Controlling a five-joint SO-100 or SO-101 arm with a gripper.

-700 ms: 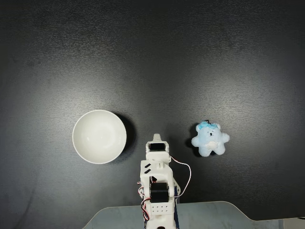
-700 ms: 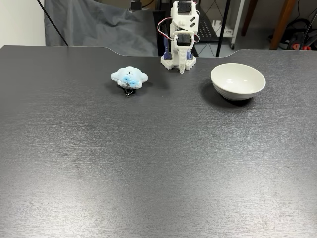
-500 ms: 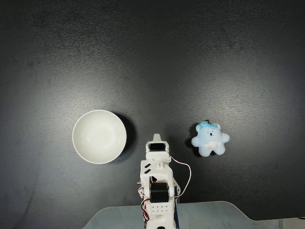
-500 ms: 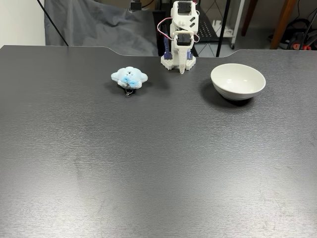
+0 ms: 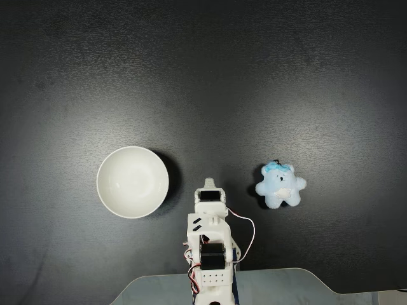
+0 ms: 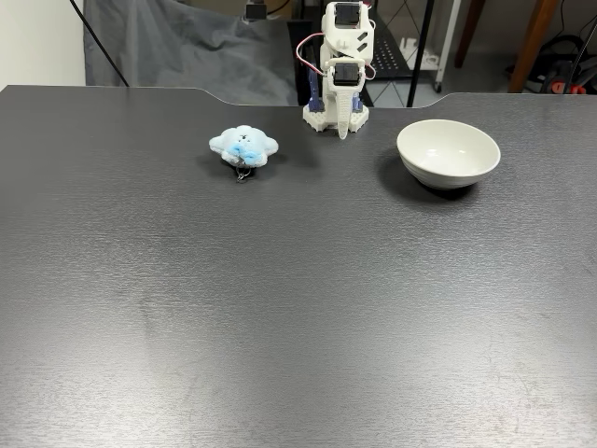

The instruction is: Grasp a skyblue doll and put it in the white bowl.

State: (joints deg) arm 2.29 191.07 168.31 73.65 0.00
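None of the task is done yet. The skyblue doll (image 5: pixel 280 185) lies on the desk (image 5: pixel 210 76) near the arm's edge. The white bowl (image 5: pixel 133 182) sits on the arm's other side. The folded arm's fingers (image 6: pixel 343 126) point down, seemingly clenched, grasping nothing.
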